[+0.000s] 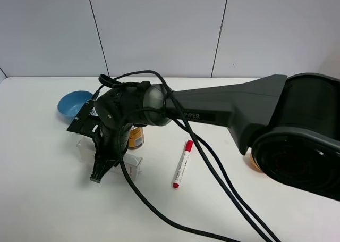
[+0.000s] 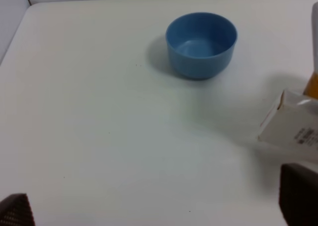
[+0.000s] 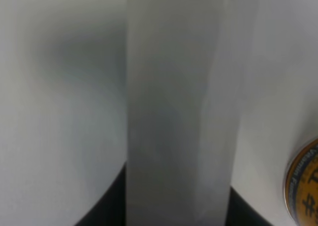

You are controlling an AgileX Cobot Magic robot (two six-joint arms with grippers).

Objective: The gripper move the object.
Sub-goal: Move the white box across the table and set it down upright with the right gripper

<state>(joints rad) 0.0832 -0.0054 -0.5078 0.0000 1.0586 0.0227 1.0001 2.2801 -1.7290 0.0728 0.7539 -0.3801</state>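
Note:
The long white carton (image 1: 133, 165) is held just above the white table, mostly hidden under my right gripper (image 1: 103, 167), which reaches across from the right side. In the right wrist view the carton (image 3: 179, 97) fills the middle, and the right gripper (image 3: 178, 208) has a black finger (image 3: 107, 206) pressed against each long side. The carton's end also shows in the left wrist view (image 2: 293, 129). My left gripper (image 2: 156, 211) is open and empty, its fingertips (image 2: 298, 198) well above bare table, and it is out of the exterior view.
A blue bowl (image 1: 74, 103) (image 2: 201, 44) stands behind and left of the carton. An orange-labelled can (image 1: 136, 138) (image 3: 304, 186) stands right beside it. A red-capped white marker (image 1: 182, 164) lies to the right. Black cables (image 1: 212, 173) trail across the table.

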